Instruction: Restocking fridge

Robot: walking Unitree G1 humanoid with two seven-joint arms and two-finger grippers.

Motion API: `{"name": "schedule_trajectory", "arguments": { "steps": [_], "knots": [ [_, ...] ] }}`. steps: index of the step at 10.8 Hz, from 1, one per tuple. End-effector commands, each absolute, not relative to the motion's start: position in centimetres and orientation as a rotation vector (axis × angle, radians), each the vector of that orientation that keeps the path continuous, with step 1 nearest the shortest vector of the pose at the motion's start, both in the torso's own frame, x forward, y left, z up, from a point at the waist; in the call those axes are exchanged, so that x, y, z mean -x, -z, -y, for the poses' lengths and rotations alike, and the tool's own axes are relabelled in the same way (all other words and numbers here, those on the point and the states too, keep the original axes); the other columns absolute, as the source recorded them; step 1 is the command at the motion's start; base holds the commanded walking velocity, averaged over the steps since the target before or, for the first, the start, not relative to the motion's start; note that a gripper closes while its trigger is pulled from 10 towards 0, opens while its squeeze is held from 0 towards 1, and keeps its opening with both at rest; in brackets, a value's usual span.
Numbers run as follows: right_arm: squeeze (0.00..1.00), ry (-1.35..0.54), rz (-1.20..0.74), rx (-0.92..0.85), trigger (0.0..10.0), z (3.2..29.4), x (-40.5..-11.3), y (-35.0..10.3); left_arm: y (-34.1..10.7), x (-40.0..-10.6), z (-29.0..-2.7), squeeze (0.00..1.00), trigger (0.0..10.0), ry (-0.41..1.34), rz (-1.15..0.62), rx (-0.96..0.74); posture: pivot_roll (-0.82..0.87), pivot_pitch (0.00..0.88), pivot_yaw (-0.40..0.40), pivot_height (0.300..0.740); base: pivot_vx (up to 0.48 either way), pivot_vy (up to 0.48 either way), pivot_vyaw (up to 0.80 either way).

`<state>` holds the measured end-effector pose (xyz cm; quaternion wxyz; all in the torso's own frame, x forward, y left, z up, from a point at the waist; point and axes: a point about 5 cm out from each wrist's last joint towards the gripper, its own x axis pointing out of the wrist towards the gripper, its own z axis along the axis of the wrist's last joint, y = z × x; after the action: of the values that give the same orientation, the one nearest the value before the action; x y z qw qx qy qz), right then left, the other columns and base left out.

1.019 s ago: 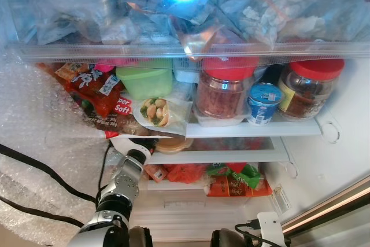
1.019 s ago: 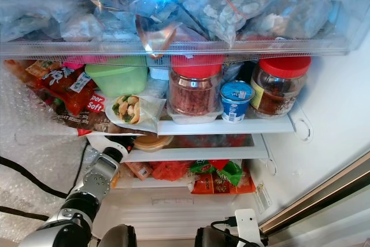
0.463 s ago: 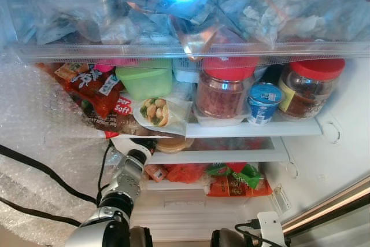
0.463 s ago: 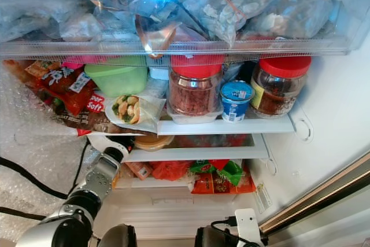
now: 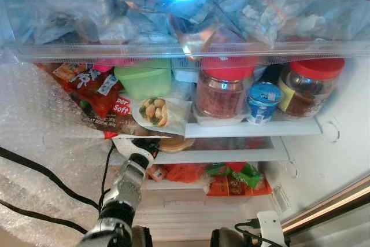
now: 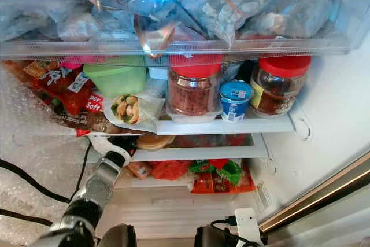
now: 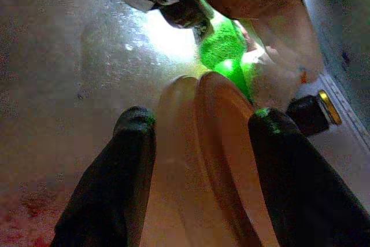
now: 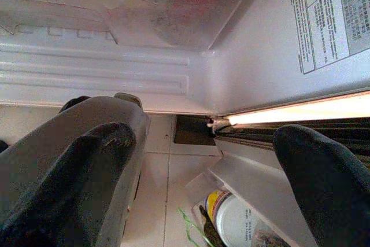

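Tub going onto the crowded middle shelf

Tub [image 7: 214, 160], a shallow tan-lidded container, sat between the two black fingers [image 7: 115, 183] of the left gripper [image 7: 199, 125]; the jaws were closed on its lid and base, holding it at the left end of the middle shelf [image 5: 231, 155], just under the wrapped sandwich [image 5: 155, 111] that overhung the shelf above; in the left eye view the same tan lid [image 5: 173, 144] showed just past the silver wrist [image 5: 134, 166].

Done well, the step called for a level, straight push toward the far wall, so that the tub's base landed fully on the glass before the jaws let go; a release too near the front lip would likely leave it tipping out; the arm had best stay low, since the sandwich and the red snack bag [image 5: 92, 93] hung over that corner and could be dragged down on withdrawal.

Room was tight: a small dark jar with a gold lid [image 7: 315, 114] and something green [image 7: 222, 50] lay farther in, and the bubble-wrap sheet [image 5: 40, 143] closed the left side; the right part of the middle shelf looked more open.

The right gripper [image 8: 202, 143] hung low by the fridge's bottom edge, its jaws apart and holding nothing.
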<state>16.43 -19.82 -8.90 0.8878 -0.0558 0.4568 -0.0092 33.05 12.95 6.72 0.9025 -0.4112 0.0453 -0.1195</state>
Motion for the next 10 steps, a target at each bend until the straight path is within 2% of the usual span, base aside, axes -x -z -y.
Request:
{"name": "schedule_trajectory", "arguments": {
  "steps": [1, 8, 10],
  "knots": [
    [0.0, 0.0, -1.123, 0.111, 10.0, 19.3, -12.3, 10.7, -6.5, -32.6, -12.6, 0.0, 10.0, 0.274, -0.111, 0.835, -0.16, 0.099, 0.008, 0.635, 0.0, 0.0, 0.0],
    [0.0, -0.001, -1.124, 0.114, 10.0, 19.3, -12.2, 10.7, -6.7, -29.7, -13.2, 0.0, 10.0, 0.307, -0.119, 0.76, -0.16, 0.086, 0.009, 0.635, 0.0, 0.0, 0.0],
    [0.0, 0.003, -1.123, 0.114, 10.0, 19.4, -12.3, 10.7, -7.2, -29.1, -12.7, 0.0, 10.0, 0.358, -0.123, 0.691, -0.16, 0.083, 0.01, 0.635, 0.0, 0.0, 0.0]
  ]
}}
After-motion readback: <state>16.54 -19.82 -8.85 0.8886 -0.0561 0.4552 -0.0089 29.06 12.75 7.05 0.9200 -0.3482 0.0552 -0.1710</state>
